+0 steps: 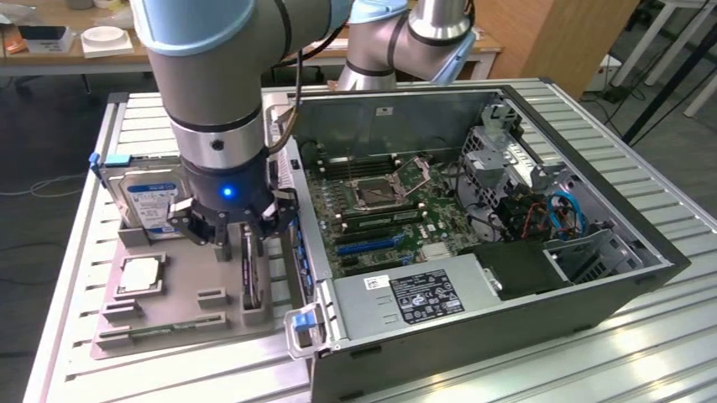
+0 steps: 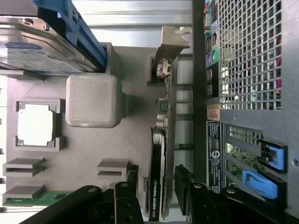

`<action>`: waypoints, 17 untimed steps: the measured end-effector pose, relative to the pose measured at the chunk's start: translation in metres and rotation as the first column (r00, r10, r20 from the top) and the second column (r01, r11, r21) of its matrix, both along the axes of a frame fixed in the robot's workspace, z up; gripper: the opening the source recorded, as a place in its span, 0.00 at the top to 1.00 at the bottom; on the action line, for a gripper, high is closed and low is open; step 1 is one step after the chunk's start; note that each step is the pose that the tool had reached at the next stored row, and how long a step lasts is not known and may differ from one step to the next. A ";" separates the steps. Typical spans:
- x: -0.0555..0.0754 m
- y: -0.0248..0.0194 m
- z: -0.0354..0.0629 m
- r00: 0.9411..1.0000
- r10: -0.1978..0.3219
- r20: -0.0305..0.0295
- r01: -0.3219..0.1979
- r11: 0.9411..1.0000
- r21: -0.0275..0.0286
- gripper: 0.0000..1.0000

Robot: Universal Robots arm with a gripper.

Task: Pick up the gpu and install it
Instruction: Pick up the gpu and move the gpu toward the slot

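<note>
The gpu (image 1: 251,281) is a thin dark card standing on edge in a slot of the grey holder tray (image 1: 185,290), next to the open computer case. In the wrist view the gpu (image 2: 161,140) runs edge-on, with its metal bracket at the far end and a label at the near end. My gripper (image 1: 248,238) hangs low over the card's near end. It is open, and in the wrist view the gripper (image 2: 158,186) has one black finger on each side of the card, with a small gap on both sides.
The tray (image 2: 93,154) also holds a hard drive (image 1: 151,195) with blue rails, a CPU (image 1: 138,275) and a green memory stick (image 1: 157,327). The open case (image 1: 627,252) shows its motherboard (image 1: 375,210) and power supply (image 1: 421,295). Its wall (image 2: 247,70) runs close beside the card.
</note>
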State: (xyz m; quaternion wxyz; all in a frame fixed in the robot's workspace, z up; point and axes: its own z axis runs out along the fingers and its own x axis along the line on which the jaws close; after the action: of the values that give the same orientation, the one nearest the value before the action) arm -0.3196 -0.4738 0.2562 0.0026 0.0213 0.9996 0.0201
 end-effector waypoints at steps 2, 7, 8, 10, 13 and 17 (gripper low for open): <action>-0.002 0.0005 -0.0037 1.000 0.000 0.000 0.000 1.000 0.000 0.56; -0.003 0.0007 -0.0170 1.000 0.000 0.000 0.000 1.000 0.000 0.56; -0.003 0.0007 -0.0188 1.000 0.000 0.000 0.000 1.000 0.000 0.56; -0.003 0.0007 -0.0217 1.000 0.000 0.001 0.000 1.000 0.000 0.56; -0.001 0.0007 -0.0217 1.000 0.001 0.000 -0.001 1.000 -0.001 0.56; 0.002 0.0007 -0.0221 1.000 0.003 0.000 -0.003 1.000 -0.001 0.56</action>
State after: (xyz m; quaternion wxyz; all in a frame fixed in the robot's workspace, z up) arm -0.3179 -0.4731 0.2341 0.0027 0.0198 0.9996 0.0197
